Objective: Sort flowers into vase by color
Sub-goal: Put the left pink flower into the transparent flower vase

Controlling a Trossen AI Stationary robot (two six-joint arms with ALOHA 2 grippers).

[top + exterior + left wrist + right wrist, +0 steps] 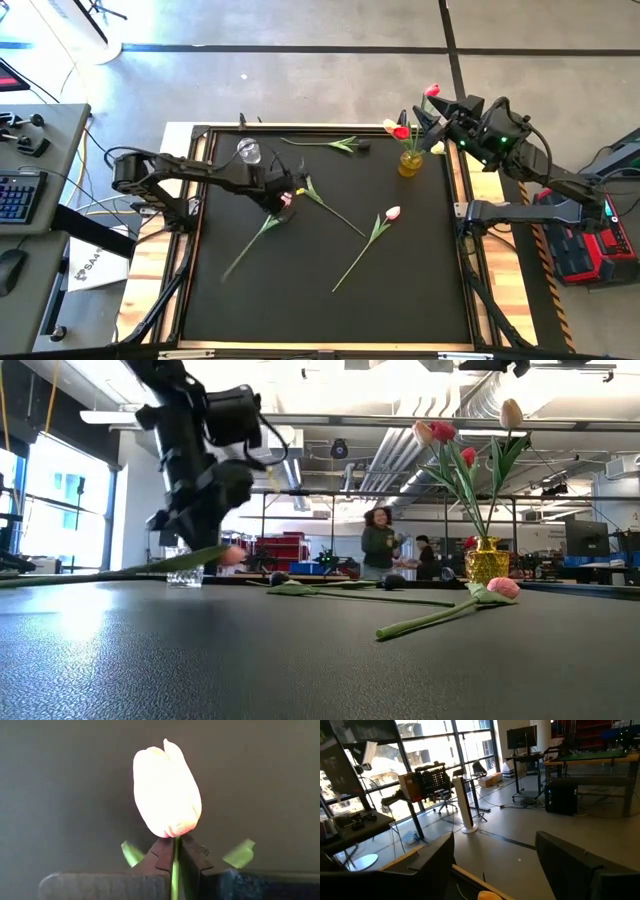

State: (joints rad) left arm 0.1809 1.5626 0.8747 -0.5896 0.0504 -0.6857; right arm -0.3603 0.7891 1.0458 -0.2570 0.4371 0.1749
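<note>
My left gripper [284, 193] is low over the black mat, shut on a pale pink tulip [167, 790] whose long green stem [245, 250] runs toward the near-left. My right gripper [428, 118] hovers open just beyond a yellow vase [410, 166] that holds red, pink and pale tulips [468, 457] upright. Its wrist view looks out into the room, with nothing between the fingers [437, 857]. Three more tulips lie flat on the mat: two dark-headed ones and a pink-headed one [372, 235]. My left gripper pinches the pink tulip's stem just below the head [175, 851] between its two fingers [162, 854], which lie across the stem. The head [232, 555] sticks out past the fingertips. The stem slopes down from the gripper toward its free end [40, 578] near the mat.
A clear glass [248, 152] stands on the mat just beyond my left gripper. The mat sits in a wooden frame [465, 200]. People stand in the room far behind the table [380, 540]. A desk with a keyboard [15, 195] is off the table's left.
</note>
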